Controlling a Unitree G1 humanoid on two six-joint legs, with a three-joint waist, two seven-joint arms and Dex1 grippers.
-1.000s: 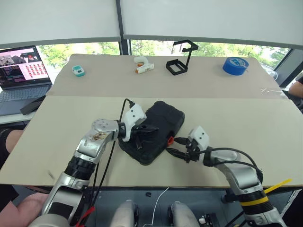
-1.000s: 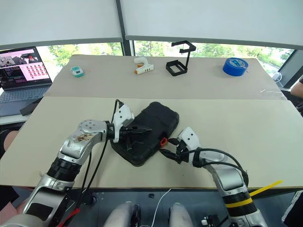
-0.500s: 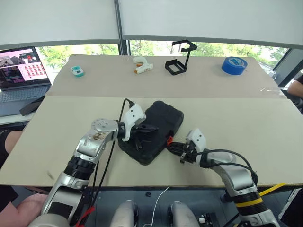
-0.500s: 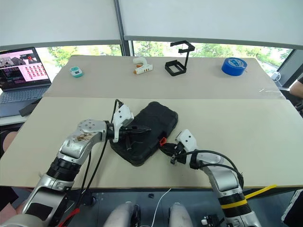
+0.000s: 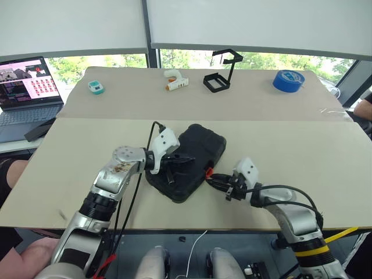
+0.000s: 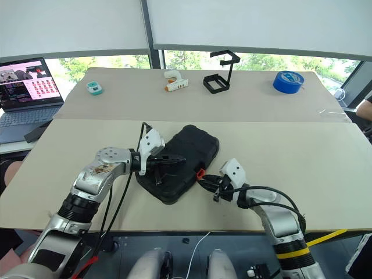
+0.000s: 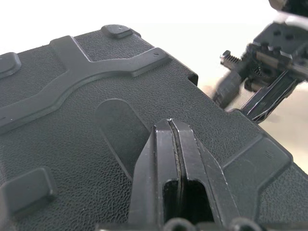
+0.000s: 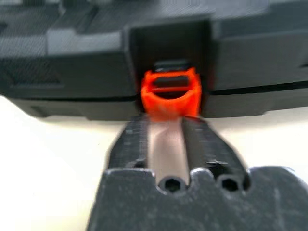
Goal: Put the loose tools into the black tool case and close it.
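Observation:
The black tool case [image 5: 200, 145] lies closed on the near table, slanted. My left gripper [image 5: 185, 158] is shut, and its joined fingertips [image 7: 171, 124] rest on the textured lid [image 7: 72, 96]. At the case's near right edge sits the small orange latch [image 5: 208, 172]. My right gripper [image 5: 213, 179] is low over the table and points at the latch. It is open by a narrow gap, its tips [image 8: 166, 120] right at the latch [image 8: 171, 94], and nothing lies between the fingers. The loose tools are hidden.
On the far table stand a white glue gun [image 5: 174, 80], a black wire stand [image 5: 221, 72], a blue tape roll [image 5: 289, 79] and a small teal object [image 5: 96, 86]. A laptop [image 5: 26, 87] is at the far left. Bare tabletop lies to the right of the case.
My right gripper's fingers stood wider a second ago, closed near the latch, and now show a narrow gap. The left gripper and the case have not moved.

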